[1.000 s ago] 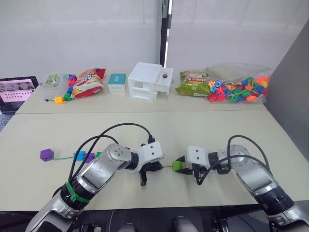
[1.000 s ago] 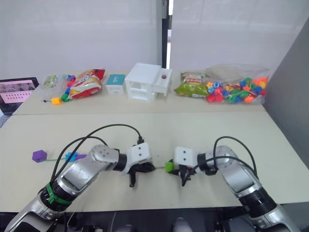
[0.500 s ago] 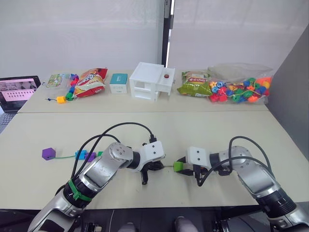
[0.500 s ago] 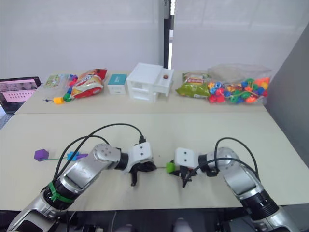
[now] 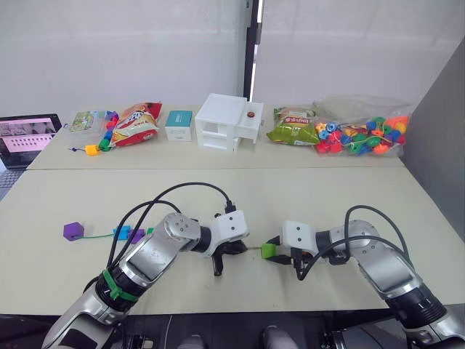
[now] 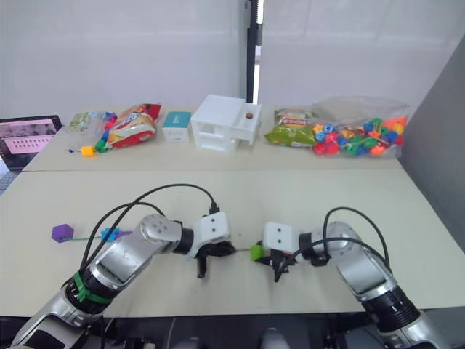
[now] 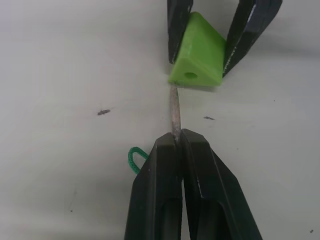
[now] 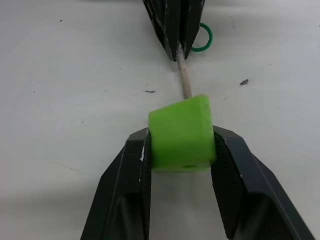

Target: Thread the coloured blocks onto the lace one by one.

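My right gripper point(image 5: 272, 251) is shut on a light green block point(image 8: 181, 132), holding it just above the table. My left gripper point(image 7: 176, 142) is shut on the stiff grey tip point(image 7: 175, 112) of the lace. The tip points at the block and meets its near face just beside the hole point(image 7: 190, 75). A loop of the green cord point(image 7: 132, 159) lies under the left fingers. The lace trails left across the table to a purple block point(image 5: 73, 231). A blue block point(image 5: 120, 233), another purple block point(image 5: 135, 235) and a dark green block point(image 5: 149, 233) sit along it.
Along the far table stand a white box point(image 5: 227, 122), a teal box point(image 5: 176, 125), snack bags point(image 5: 134, 123) and a clear bag of round beads point(image 5: 360, 134). A yellow cube on a dark cord point(image 5: 90, 150) and a laptop point(image 5: 25, 138) are at the far left.
The whole picture shifted slightly as the camera moved. Both grippers keep their holds, with the lace tip still at the light green block.
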{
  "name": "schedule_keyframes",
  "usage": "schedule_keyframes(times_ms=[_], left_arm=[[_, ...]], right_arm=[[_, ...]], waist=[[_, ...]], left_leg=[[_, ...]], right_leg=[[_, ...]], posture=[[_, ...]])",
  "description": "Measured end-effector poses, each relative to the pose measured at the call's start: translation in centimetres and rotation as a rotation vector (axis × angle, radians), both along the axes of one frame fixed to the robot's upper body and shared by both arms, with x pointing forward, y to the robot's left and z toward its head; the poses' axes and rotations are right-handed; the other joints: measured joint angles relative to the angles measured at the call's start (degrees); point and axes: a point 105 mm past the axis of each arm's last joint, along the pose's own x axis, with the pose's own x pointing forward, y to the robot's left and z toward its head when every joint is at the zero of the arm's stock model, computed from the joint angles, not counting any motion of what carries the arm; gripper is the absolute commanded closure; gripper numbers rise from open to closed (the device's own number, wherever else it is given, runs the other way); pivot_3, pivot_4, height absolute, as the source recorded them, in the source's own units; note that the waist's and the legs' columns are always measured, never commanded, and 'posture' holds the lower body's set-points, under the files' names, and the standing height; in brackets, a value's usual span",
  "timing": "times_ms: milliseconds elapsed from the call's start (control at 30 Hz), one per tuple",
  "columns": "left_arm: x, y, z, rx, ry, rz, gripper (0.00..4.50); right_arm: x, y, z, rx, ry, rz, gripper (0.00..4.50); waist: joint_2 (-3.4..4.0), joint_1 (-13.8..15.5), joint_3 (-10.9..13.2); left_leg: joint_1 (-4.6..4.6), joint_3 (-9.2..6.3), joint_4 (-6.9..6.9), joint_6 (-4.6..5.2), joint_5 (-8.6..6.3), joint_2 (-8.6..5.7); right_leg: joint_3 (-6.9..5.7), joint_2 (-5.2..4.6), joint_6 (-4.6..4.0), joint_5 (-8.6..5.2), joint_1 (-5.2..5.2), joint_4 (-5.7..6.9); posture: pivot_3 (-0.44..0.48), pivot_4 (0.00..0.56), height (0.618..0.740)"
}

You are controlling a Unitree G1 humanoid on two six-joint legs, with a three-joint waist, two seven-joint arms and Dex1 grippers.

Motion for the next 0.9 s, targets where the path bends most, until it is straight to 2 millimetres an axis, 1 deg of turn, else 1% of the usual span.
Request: schedule_keyframes(times_ms=[133,333,500,633,900], left_arm=[[0.0,-0.4,0.7,-0.015,-0.011,-0.009,4.5],[-0.2,-0.2,1.0,0.022,0.024,-0.006,4.5],[-0.4,0.3,0.7,0.077,0.054,0.006,4.5],[-1.1,0.3,0.1,0.097,0.096,-0.025,4.5],[-1.4,0.1,0.3,0.097,0.101,-0.044,4.5]], right_arm=[[0.0,0.0,0.0,0.0,-0.002,0.0,3.36],[-0.1,0.3,0.1,-0.009,-0.016,0.006,3.36],[-0.4,0.4,0.0,-0.012,-0.02,0.014,3.36],[-0.4,0.5,0.0,-0.011,-0.023,0.012,3.36],[-0.6,0.5,0.0,-0.008,-0.031,0.007,3.36]], waist=[[0.0,0.0,0.0],[0.0,-0.1,0.0],[0.0,-0.3,0.0],[0.0,-0.3,0.0],[0.0,-0.3,0.0]], left_leg=[[0.0,0.0,-0.01,0.0,0.0,0.0],[0.0,-0.01,-0.01,0.0,0.0,0.01],[0.0,-0.01,-0.02,0.0,0.0,0.01],[0.0,-0.02,-0.02,0.0,0.0,0.01],[0.0,-0.01,-0.02,0.0,0.0,0.01]], right_leg=[[0.0,0.0,0.0,0.0,-0.01,0.0],[0.0,0.02,0.0,0.0,-0.01,0.0],[0.0,0.03,0.0,0.0,-0.01,0.01],[0.0,0.03,0.0,0.0,-0.02,0.01],[0.0,0.03,0.0,0.0,-0.02,0.0]], posture=[[0.0,0.15,0.74],[0.0,0.15,0.74],[0.0,0.15,0.74],[0.0,0.15,0.74],[0.0,0.15,0.74]])
